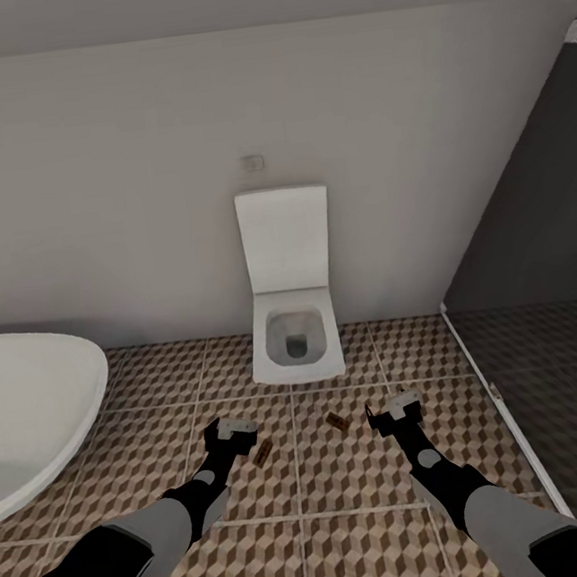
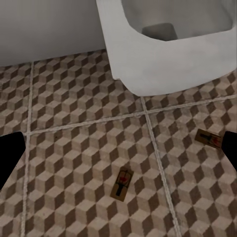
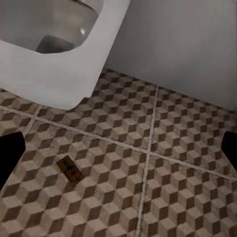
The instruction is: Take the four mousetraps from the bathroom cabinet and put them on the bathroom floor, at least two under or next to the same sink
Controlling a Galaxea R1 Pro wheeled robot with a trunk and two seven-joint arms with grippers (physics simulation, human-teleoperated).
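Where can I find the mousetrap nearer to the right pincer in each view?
Head view: mousetrap on the floor between the toilet and the right pincer.
Left wrist view, across the tile joint from the other trap.
Right wrist view, the lone trap.
Shared landmark: the toilet.

Two small flat tan wooden mousetraps (image 1: 262, 452) (image 1: 336, 422) lie on the cube-patterned tiled floor (image 1: 355, 533); one white square toilet (image 1: 296, 342); one white oval bathtub (image 1: 33, 410).
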